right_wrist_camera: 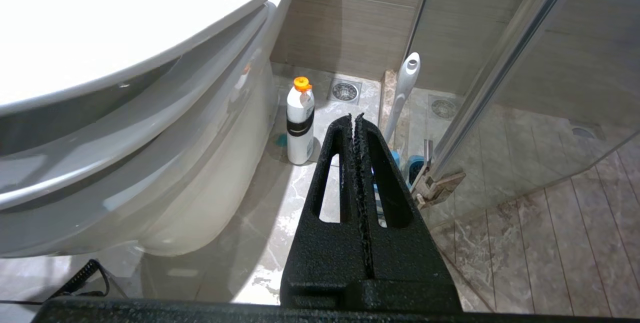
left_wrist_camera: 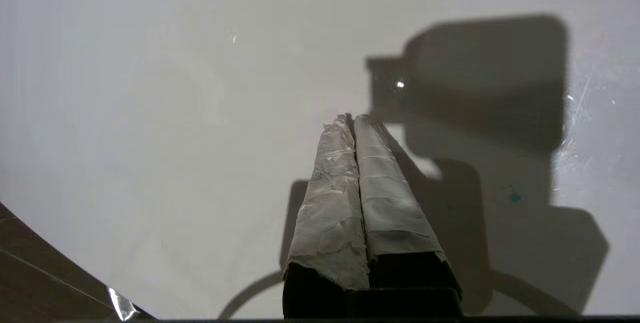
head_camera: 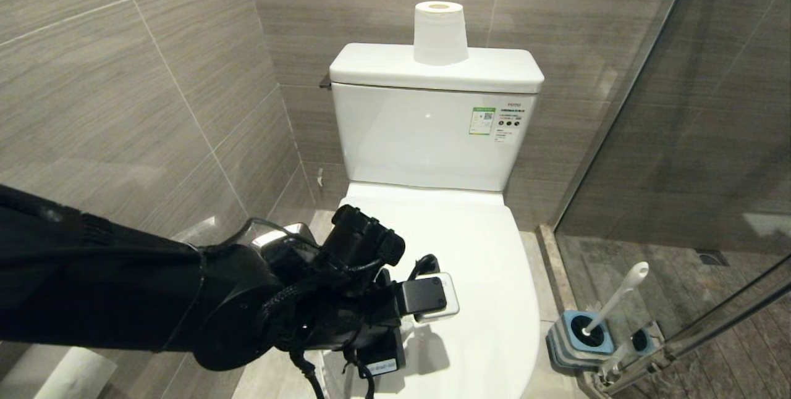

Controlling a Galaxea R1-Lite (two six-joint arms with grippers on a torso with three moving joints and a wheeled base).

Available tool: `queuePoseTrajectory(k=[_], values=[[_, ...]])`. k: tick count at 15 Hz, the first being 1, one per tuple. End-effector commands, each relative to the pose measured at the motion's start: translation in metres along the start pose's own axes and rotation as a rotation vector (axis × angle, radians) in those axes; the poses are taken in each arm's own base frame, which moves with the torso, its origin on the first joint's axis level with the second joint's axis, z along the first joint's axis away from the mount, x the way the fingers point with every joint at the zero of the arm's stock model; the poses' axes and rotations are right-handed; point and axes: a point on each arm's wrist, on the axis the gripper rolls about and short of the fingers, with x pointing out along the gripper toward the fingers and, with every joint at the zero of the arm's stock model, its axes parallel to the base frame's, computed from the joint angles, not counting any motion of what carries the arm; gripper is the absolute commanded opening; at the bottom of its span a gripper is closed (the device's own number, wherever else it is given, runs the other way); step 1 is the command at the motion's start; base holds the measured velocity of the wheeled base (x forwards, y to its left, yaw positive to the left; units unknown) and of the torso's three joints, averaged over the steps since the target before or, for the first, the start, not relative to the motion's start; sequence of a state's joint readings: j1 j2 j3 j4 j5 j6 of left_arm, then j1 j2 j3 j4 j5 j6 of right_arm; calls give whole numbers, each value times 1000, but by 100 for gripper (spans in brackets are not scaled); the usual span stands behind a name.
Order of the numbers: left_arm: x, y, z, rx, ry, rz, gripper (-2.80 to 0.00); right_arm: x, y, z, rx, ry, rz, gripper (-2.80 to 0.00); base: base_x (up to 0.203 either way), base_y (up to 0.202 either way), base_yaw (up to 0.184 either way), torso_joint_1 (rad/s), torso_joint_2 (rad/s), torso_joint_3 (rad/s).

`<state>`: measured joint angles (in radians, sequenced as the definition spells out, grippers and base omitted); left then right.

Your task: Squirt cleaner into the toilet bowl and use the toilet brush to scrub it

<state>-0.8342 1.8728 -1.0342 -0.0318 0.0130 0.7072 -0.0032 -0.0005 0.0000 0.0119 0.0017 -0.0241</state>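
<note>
Left pincer (left_wrist_camera: 354,119), shut, hovers above toilet bowl (head_camera: 494,275) lid.

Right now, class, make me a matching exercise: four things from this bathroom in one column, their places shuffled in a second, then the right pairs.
Things
1. paper roll
2. brush
3. bottle
4. left hand

Places
A. in the blue holder by the glass door
B. over the closed lid
C. on the tank
D. on the floor beside the toilet

Pairs: 1-C, 2-A, 3-D, 4-B
</note>
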Motion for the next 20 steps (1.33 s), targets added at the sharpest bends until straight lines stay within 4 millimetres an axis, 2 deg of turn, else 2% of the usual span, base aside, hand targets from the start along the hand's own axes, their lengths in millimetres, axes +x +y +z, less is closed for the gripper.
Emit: queuePoseTrajectory(k=[1, 6, 11, 14, 17, 20], values=[[16, -12, -6, 6, 16, -23, -280, 0, 0, 0, 0, 1, 0, -280, 0, 0, 0, 0, 0, 0], [35, -19, -4, 3, -21, 5, -280, 0, 0, 0, 0, 1, 0, -280, 0, 0, 0, 0, 0, 0], [70, -26, 1, -43, -87, 106, -280, 0, 0, 0, 0, 2, 0, -280, 0, 0, 0, 0, 0, 0], [78, -35, 2, -57, -96, 130, -280, 0, 0, 0, 0, 1, 0, -280, 0, 0, 0, 0, 0, 0], [70, -28, 10, -96, -146, 169, -280, 0, 0, 0, 0, 1, 0, -280, 0, 0, 0, 0, 0, 0], [31, 10, 53, -163, -316, 329, -280, 0, 0, 0, 0, 1, 0, -280, 0, 0, 0, 0, 0, 0]])
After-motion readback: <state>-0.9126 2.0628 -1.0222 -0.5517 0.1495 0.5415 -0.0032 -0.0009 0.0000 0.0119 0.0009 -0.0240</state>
